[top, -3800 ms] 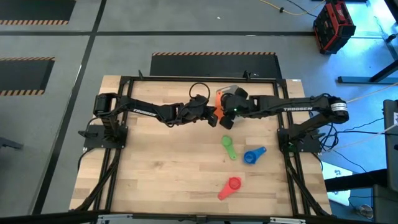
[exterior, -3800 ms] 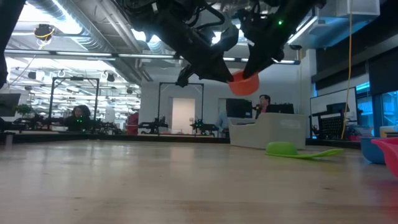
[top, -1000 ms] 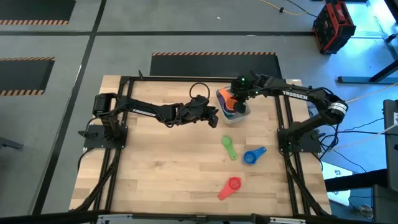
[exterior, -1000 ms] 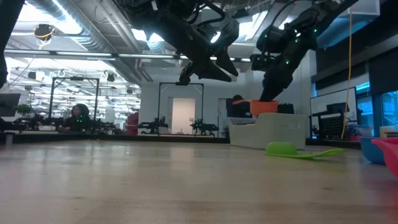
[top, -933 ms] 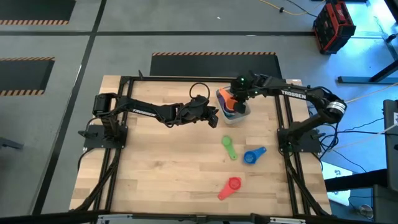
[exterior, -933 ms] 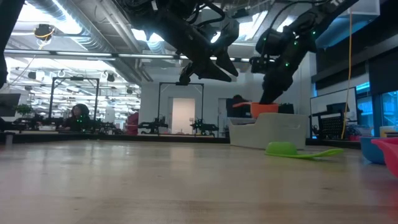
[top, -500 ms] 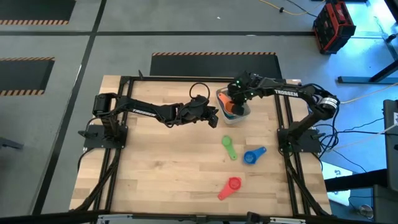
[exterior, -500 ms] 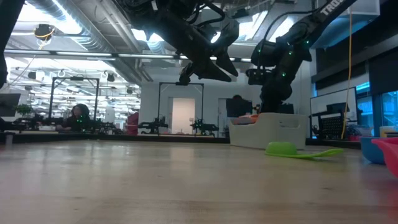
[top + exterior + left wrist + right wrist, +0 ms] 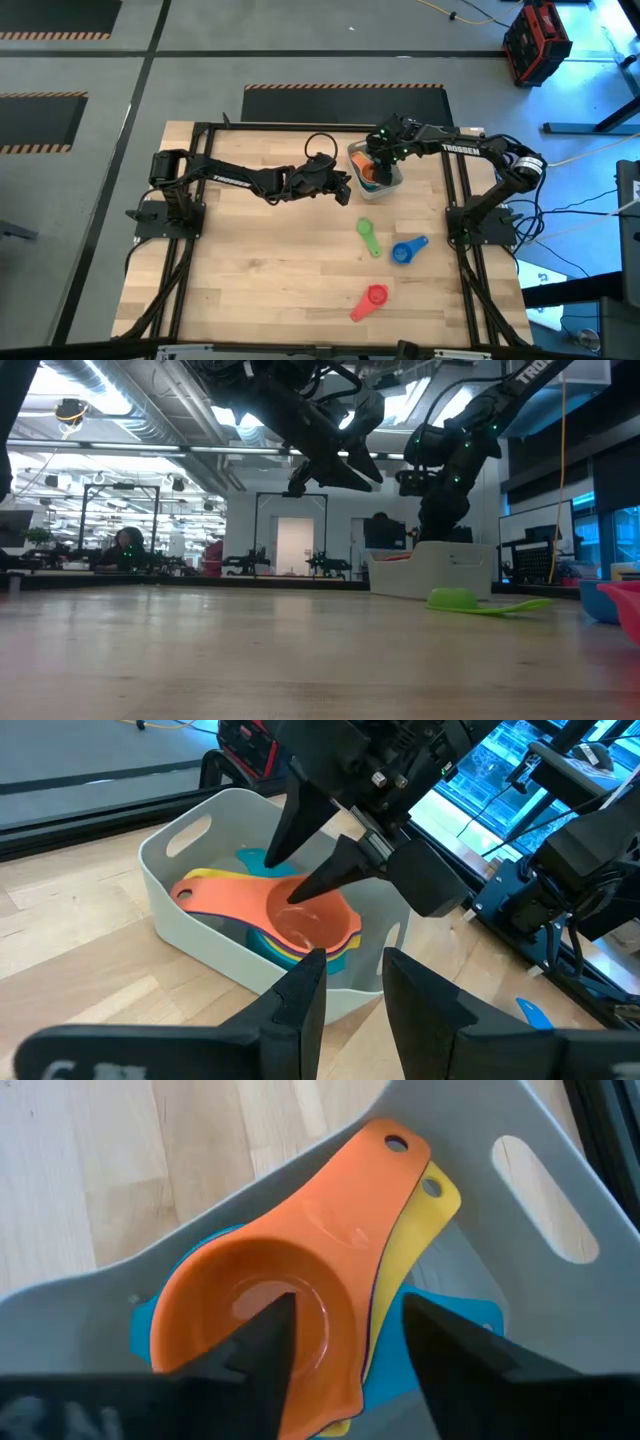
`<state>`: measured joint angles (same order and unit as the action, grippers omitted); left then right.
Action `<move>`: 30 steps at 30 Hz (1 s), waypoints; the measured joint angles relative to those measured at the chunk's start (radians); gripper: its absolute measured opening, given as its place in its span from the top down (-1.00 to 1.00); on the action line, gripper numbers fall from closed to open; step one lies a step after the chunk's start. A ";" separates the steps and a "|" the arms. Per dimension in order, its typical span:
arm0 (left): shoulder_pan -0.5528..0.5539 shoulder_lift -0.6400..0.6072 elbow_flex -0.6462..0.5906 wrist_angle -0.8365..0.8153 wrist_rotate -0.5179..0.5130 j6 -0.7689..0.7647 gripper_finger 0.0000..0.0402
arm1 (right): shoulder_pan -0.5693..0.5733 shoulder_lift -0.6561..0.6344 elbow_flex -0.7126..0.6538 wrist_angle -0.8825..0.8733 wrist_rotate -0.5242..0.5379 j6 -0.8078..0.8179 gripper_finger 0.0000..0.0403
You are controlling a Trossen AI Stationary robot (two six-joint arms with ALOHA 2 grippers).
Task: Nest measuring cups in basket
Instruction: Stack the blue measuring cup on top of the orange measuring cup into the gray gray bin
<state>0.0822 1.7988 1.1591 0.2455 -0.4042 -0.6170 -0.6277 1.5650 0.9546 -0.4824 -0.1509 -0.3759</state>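
The right arm (image 9: 470,150), lettered TROSSEN, reached into the translucent grey rectangular plastic basket (image 9: 190,830). The right gripper (image 9: 340,1342) stood with fingers parted, straddling the orange plastic measuring cup (image 9: 290,1290) nested on yellow and light blue ones, gripping nothing. The left gripper (image 9: 345,982) hovered just outside the rim, half-open, empty.

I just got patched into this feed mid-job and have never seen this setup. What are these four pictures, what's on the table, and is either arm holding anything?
Two dark robot arms work at a wooden table. One picture looks straight down, one looks level across the tabletop, and two come from cameras on the arms' wrists. The right gripper is down inside the basket, fingers spread around the orange cup, which sits on the yellow cup and a light blue cup; no grip shows. The left gripper waits beside the basket with nothing between its fingers. The green cup, dark blue cup and red cup lie loose.
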 joint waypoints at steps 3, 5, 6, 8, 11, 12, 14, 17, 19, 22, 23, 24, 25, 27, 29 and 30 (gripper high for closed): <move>0.000 0.000 0.000 0.000 0.000 0.000 0.53 | 0.000 0.000 0.001 -0.002 0.009 0.001 -0.12; 0.000 0.000 0.000 0.000 0.000 0.000 0.53 | 0.000 0.000 0.017 -0.032 0.024 -0.004 -0.20; 0.000 0.000 0.000 0.000 0.000 0.000 0.53 | 0.000 0.000 0.034 -0.056 0.035 -0.004 -0.23; 0.000 0.000 0.000 -0.001 0.000 0.000 0.53 | 0.000 -0.004 0.080 -0.129 0.048 0.000 -0.27; 0.000 0.000 0.000 -0.005 0.001 0.000 0.53 | 0.004 -0.029 0.159 -0.256 0.049 0.004 -0.27; 0.000 0.000 0.000 -0.007 0.001 0.000 0.53 | 0.010 -0.040 0.183 -0.292 0.047 0.008 -0.26; 0.000 0.000 0.000 -0.010 0.001 0.000 0.53 | 0.028 -0.068 0.232 -0.361 0.047 0.043 -0.25; 0.000 0.000 0.000 -0.011 0.001 0.000 0.53 | 0.068 -0.112 0.292 -0.462 0.043 0.111 -0.24; 0.000 0.000 0.000 -0.013 0.001 0.000 0.53 | 0.102 -0.144 0.318 -0.516 0.042 0.162 -0.24; 0.000 0.000 0.000 -0.013 0.001 0.001 0.53 | 0.161 -0.202 0.328 -0.569 0.042 0.278 -0.25; 0.000 0.000 0.000 -0.014 0.001 0.002 0.53 | 0.183 -0.223 0.328 -0.585 0.043 0.321 -0.26; 0.000 0.000 0.000 -0.014 0.002 0.002 0.53 | 0.207 -0.241 0.328 -0.602 0.043 0.373 -0.26; 0.000 0.000 0.000 -0.014 0.002 0.003 0.53 | 0.231 -0.259 0.328 -0.623 0.041 0.433 -0.26; 0.000 0.000 0.000 -0.017 0.002 0.003 0.53 | 0.286 -0.292 0.328 -0.661 0.042 0.564 -0.24; 0.000 0.000 0.000 -0.021 0.002 0.003 0.53 | 0.345 -0.321 0.323 -0.683 0.040 0.696 -0.22; 0.000 0.000 0.000 -0.022 0.002 0.002 0.53 | 0.379 -0.338 0.313 -0.679 0.037 0.762 -0.22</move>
<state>0.0822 1.7988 1.1587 0.2237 -0.4025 -0.6147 -0.2492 1.2269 1.2677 -1.1614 -0.1142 0.3857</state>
